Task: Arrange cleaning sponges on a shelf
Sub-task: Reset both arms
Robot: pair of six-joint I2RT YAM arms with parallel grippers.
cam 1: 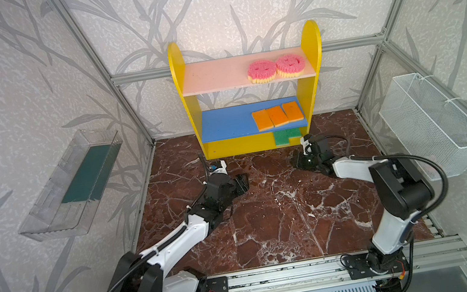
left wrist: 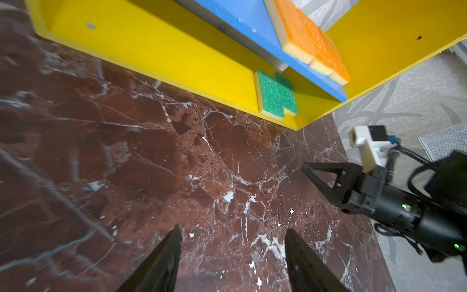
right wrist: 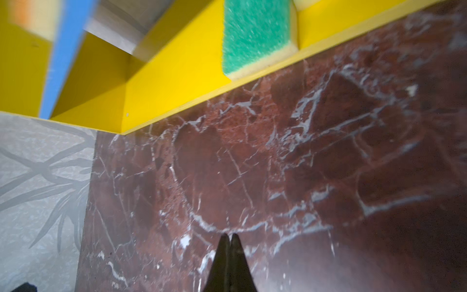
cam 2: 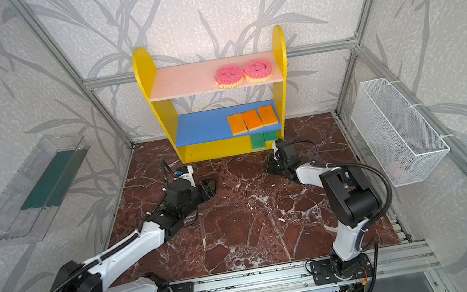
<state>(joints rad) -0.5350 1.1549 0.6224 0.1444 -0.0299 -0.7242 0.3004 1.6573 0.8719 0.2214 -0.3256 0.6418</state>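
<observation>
The left tool (left wrist: 233,230) gaped empty, the right tool (right wrist: 229,236) clenched empty; swinging carelessly, it might knock the green sponges (cam 1: 287,137) off the shelf (cam 1: 179,82).

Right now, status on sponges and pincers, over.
Left pincer open, empty. Right pincer shut, empty. Pink sponges top, orange sponges middle, green sponges base of shelf. Nothing in the way.

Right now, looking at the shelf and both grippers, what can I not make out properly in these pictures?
green sponges: in both top views the blue middle board covers their rear parts.
orange sponges: in the right wrist view, only a blurred patch cut off by the picture's edge.
right gripper: in both top views its dark fingers merge with the marble table, so the jaws are unclear there.
</observation>
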